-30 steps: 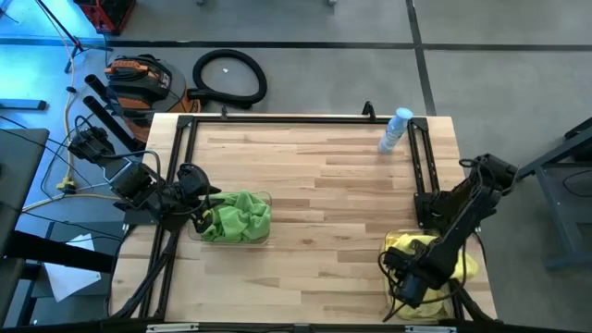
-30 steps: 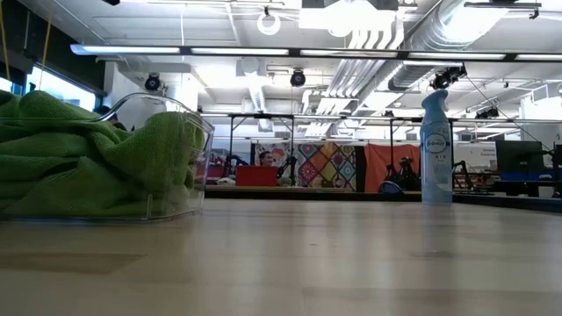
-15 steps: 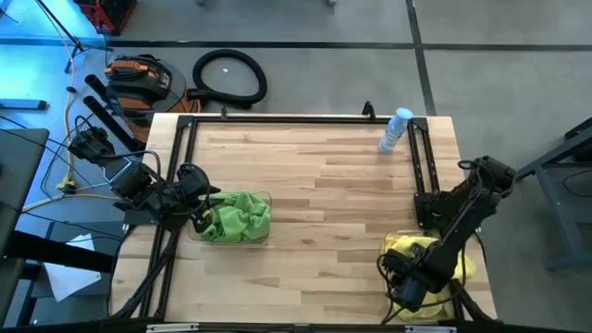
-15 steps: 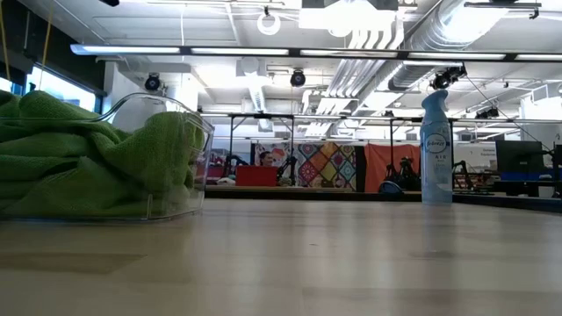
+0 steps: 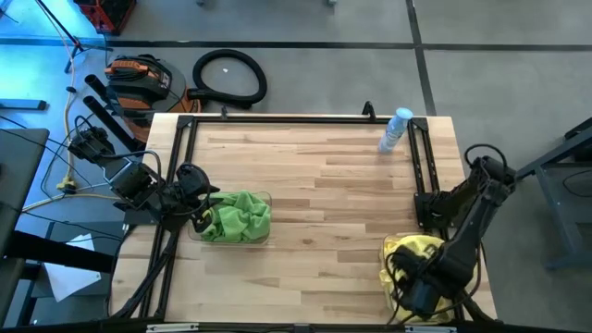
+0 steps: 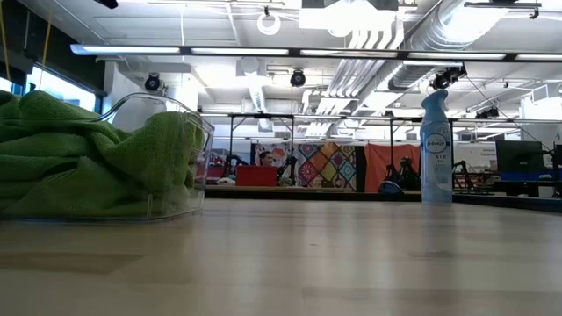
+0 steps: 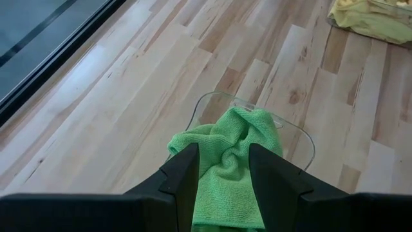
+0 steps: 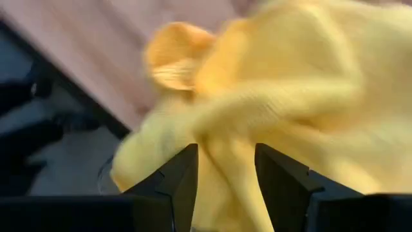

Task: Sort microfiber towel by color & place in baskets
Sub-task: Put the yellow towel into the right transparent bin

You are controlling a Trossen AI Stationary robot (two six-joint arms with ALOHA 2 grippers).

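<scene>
Green microfiber towels (image 5: 236, 217) are heaped in a clear basket (image 6: 200, 132) at the table's left. My left gripper (image 7: 222, 177) stands open at that basket's left end, and green cloth (image 7: 228, 145) shows between its fingers. Yellow towels (image 5: 412, 248) lie piled at the table's near right corner, partly under my right arm. My right gripper (image 8: 225, 171) is open just over them, and yellow cloth (image 8: 257, 96) fills its view. The right basket's walls hardly show. My left gripper stands over the green heap, its fingers (image 7: 183, 174) on either side of a fold. Whether they touch the cloth I cannot tell. My right gripper hangs close over the yellow pile with its fingers (image 8: 183, 174) apart. Whether they touch the cloth I cannot tell.
A pale blue spray bottle (image 5: 395, 129) stands at the far right of the table. Black metal frames (image 5: 421, 171) run along both sides (image 5: 176, 166). The wooden middle of the table (image 5: 324, 185) is bare.
My right arm has shifted a little toward the table's right and near edges above the yellow pile, which uncovers more yellow cloth on the pile's left side. The green heap lies as before.
</scene>
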